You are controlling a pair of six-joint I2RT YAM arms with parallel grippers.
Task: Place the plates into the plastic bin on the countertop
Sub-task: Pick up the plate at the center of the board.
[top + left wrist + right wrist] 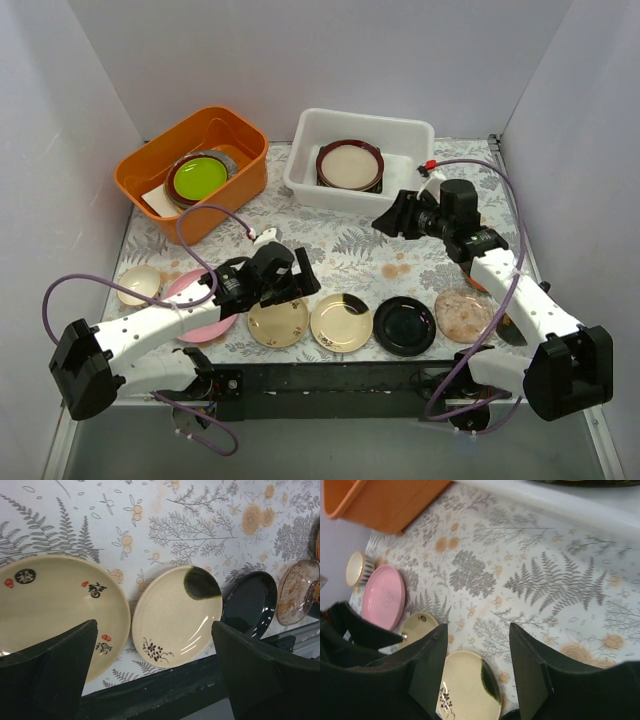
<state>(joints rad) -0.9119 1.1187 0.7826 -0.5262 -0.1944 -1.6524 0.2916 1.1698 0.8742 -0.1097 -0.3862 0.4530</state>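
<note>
Along the near edge, plates [341, 322] lie flat in a left-to-right row; left claw [305, 275] and right claw [388, 213] gape empty.

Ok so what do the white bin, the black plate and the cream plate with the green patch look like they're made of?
White bin: probably plastic, smooth and slightly translucent, with a rolled rim. Black plate: glossy, mirror-like glare; likely glazed ceramic, though melamine can't be ruled out. Cream plate with the green patch: finely speckled under shiny streaks, so probably glazed stoneware.
</note>
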